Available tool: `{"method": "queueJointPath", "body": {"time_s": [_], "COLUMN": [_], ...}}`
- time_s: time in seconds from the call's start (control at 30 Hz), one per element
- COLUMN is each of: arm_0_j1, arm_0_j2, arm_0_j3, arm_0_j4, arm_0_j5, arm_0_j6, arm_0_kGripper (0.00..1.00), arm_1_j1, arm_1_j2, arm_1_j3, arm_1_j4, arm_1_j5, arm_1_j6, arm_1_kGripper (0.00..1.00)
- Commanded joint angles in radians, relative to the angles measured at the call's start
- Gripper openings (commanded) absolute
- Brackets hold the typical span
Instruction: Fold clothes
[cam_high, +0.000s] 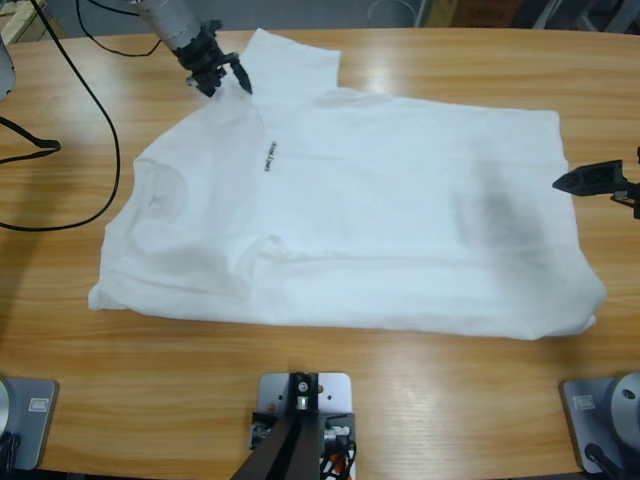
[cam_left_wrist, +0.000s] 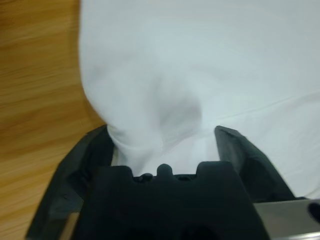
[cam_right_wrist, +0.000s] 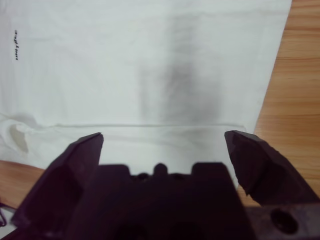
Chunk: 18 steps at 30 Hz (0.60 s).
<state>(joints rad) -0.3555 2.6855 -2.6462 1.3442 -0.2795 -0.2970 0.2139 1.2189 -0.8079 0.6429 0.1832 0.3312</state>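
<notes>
While the T-shirt (cam_high: 380, 210) lay flat mid-table, the high and wrist views showed jaws: the left gripper (cam_left_wrist: 165, 137), far-left, gaped around bunched cloth, and the right gripper (cam_right_wrist: 162, 142) gaped over the hem.

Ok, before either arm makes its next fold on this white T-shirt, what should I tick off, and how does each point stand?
1. Left gripper on fabric: ok; open jaws straddle a raised bunch of the T-shirt.
2. Left grip closed: not ok, jaws apart.
3. Right gripper in position: not ok; open, facing the shirt's edge, with no fabric between its jaws.
4. Right grip closed: not ok.
5. Shirt spread flat: not ok; the sleeve near the left gripper is rumpled, and the front edge is folded over.
6. Black cable clear of shirt: ok, it lies on the table beside it.
</notes>
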Motion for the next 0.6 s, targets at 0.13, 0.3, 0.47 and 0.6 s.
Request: {"method": "queueJointPath", "body": {"time_s": [0.13, 0.3, 0.47, 0.6], "arm_0_j1": [-0.010, -0.003, 0.012, 0.013], "arm_0_j2": [0.116, 0.101, 0.074, 0.050], "arm_0_j3": [-0.197, -0.205, -0.213, -0.212], "arm_0_j4": [0.039, 0.065, 0.127, 0.177], "arm_0_j5": [-0.044, -0.064, -0.085, -0.092], "arm_0_j6": [0.063, 0.085, 0.106, 0.142], "arm_0_kGripper": [0.000, 0.000, 0.000, 0.000], "arm_1_j1": [0.012, 0.009, -0.019, -0.028], "arm_1_j2": [-0.024, -0.021, -0.025, -0.034], "arm_1_j3": [0.039, 0.039, 0.033, 0.032], "arm_1_j4": [-0.022, -0.022, -0.018, -0.010], "arm_1_j5": [0.002, -0.005, -0.004, -0.001], "arm_1_j6": [-0.014, -0.014, -0.012, -0.002], "arm_1_kGripper": [0.858, 0.849, 0.821, 0.826]}}
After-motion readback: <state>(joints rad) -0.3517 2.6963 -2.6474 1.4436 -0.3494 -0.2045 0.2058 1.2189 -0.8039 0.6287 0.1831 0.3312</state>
